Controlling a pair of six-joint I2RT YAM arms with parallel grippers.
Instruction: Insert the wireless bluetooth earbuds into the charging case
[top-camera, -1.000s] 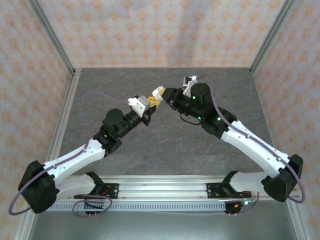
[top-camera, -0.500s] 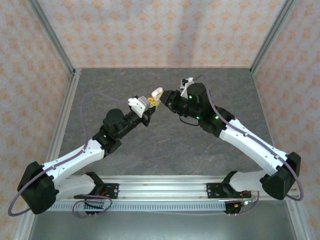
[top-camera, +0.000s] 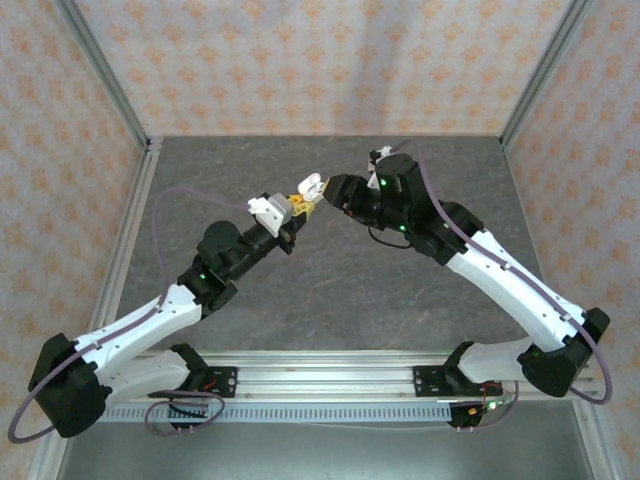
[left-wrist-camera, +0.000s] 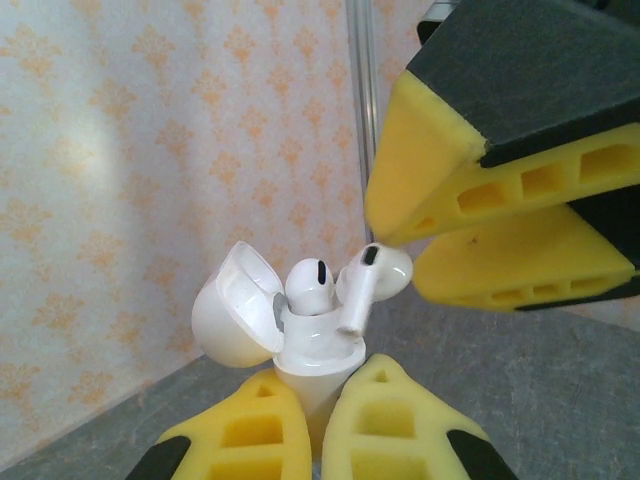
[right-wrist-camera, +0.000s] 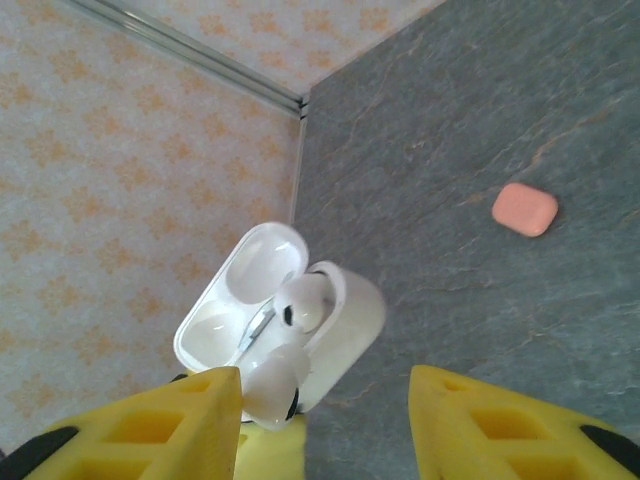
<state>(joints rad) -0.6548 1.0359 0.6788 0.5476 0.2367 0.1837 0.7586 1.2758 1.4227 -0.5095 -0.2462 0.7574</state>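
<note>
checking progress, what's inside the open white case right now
One white earbud sits in the white case, upright; the tilted earbud is at the rim with its stem outside. The seated earbud's lower stem is hidden by the case wall.

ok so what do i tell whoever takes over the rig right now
Left jaws: shut on the white pebble-shaped plastic charging case, lid open.
Right jaws: open, tips at the second white stemmed earbud, not gripping it.
Done: one white earbud seated; the second leans tilted at the case rim, its stem outside.
To do: seat it in its slot, close the lid, then see to the closed coral-pink case on the grey table.
</note>
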